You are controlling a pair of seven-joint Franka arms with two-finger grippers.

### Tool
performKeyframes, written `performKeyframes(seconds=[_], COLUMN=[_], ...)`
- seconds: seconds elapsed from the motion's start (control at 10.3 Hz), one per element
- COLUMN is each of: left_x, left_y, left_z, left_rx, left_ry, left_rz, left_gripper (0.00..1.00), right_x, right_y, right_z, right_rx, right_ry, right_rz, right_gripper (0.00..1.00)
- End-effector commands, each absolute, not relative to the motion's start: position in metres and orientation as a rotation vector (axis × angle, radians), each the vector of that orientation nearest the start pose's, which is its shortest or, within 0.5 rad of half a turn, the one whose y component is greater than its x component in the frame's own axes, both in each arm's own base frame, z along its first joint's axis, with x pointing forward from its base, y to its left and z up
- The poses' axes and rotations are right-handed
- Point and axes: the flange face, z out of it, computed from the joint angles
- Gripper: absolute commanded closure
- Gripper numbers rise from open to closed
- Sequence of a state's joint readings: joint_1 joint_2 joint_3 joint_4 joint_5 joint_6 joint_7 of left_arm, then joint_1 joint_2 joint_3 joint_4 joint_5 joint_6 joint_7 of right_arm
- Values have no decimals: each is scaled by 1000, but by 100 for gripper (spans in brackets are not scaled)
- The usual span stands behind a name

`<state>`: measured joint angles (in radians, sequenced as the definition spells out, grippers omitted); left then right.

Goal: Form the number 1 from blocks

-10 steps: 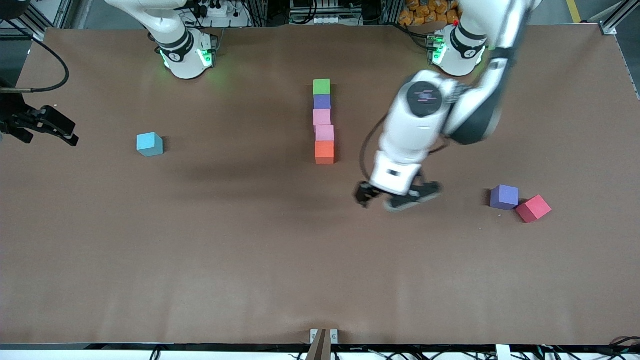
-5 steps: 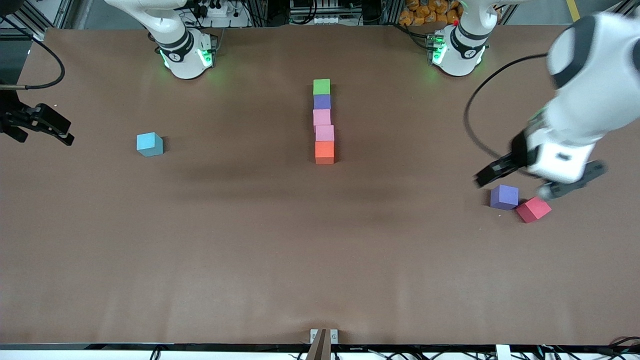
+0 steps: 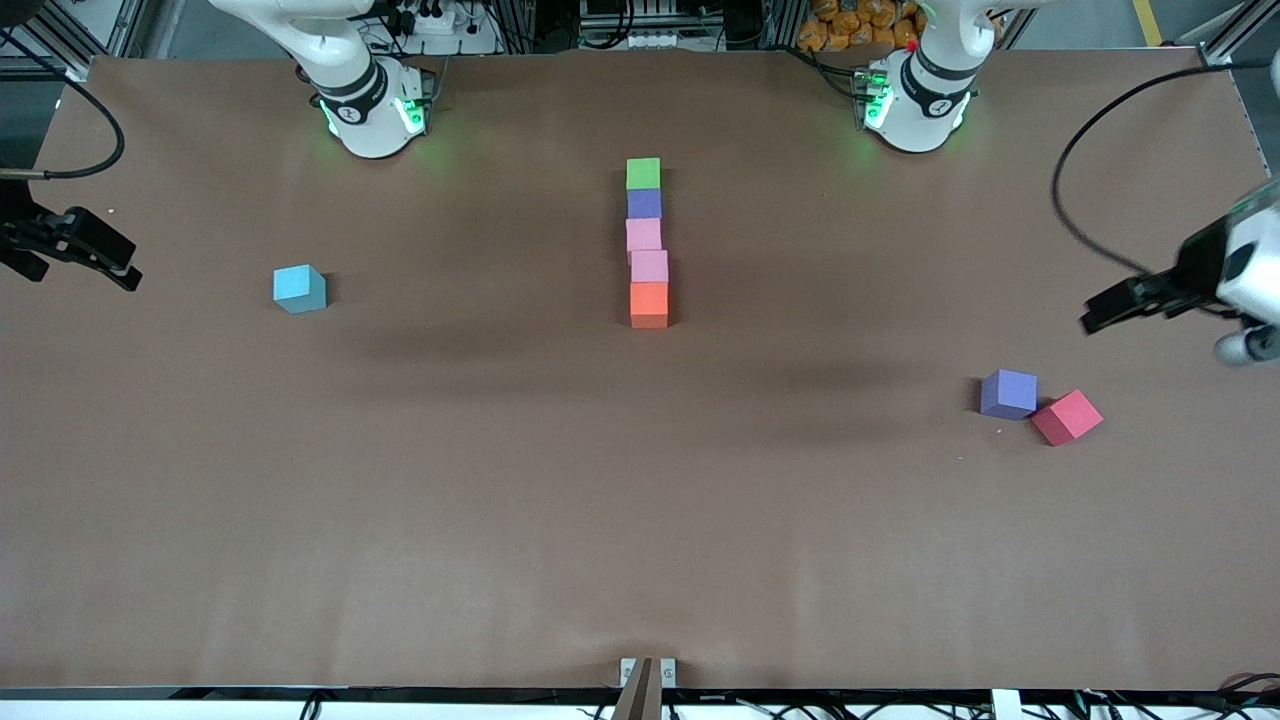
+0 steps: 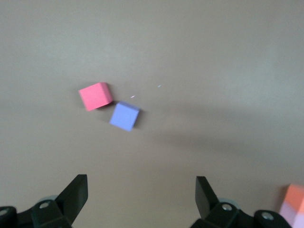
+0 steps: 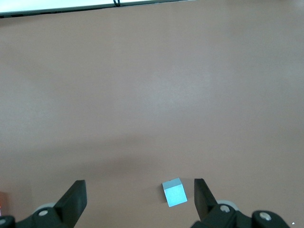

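Flat brown-covered table [image 3: 400,520] — carries a touching five-cube row [image 3: 646,243], a light blue cube [image 3: 299,288], a loose purple cube [image 3: 1008,393] touching a crimson cube [image 3: 1067,417].

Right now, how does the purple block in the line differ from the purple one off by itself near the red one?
The purple block in the line sits squarely between the green block and a pink block. The loose purple block lies nearer the front camera, toward the left arm's end, turned askew, its corner against the red block. Both look the same size and colour.
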<state>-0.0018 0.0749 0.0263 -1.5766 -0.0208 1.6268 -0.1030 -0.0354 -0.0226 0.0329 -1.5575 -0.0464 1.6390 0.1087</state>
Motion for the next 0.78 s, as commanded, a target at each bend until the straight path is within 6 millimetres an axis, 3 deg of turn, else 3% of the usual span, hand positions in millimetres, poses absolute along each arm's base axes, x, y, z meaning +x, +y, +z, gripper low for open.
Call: performKeyframes(seconds=[0.0, 0.29, 0.68], left_x=[552, 540, 532], left_y=[28, 15, -38], left_z=[610, 628, 632], left_rx=[-3176, -3180, -3152], left_ry=[-120, -85, 3], left_rz=[62, 34, 52], left_gripper=[0, 0, 0], right_x=[555, 555, 555], right_y=[-5, -5, -5], right_z=[658, 661, 661], right_rx=[-3188, -3186, -3185], right_ry=[201, 204, 211], right_rz=[-181, -193, -188], right_gripper=[0, 0, 0])
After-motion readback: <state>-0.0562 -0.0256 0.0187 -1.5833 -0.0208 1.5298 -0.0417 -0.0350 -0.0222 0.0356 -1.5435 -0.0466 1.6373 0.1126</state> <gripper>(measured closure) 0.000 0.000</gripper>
